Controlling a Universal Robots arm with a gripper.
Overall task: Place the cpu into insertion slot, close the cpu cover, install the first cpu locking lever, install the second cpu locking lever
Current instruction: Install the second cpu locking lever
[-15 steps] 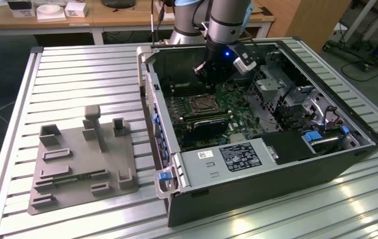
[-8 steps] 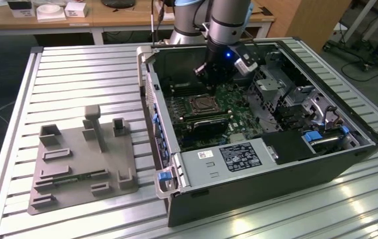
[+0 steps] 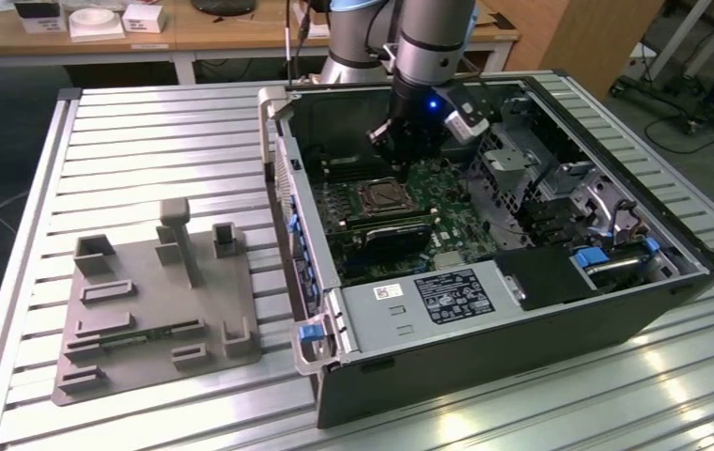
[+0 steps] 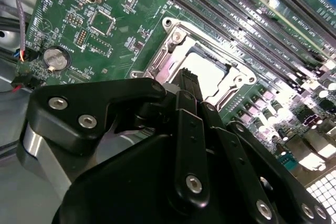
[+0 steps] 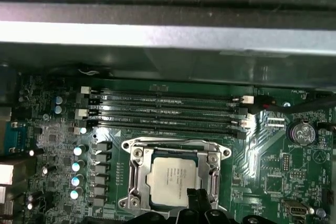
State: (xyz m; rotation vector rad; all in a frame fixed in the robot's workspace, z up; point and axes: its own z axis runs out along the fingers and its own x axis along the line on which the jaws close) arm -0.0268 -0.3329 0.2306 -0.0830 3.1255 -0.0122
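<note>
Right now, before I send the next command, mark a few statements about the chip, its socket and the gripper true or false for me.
1. The chip already sits in the socket. True.
2. The cover lies flat around the chip, whose metal top shows through its window. True.
3. The gripper is carrying the chip. False: the chip lies in the socket, and the gripper is just above the socket's edge.
4. The gripper is working over the grey fixture plate outside the computer case. False: in the exterior view the arm reaches down inside the open case, over the green board.
5. The memory slots run alongside the socket. True.
</note>
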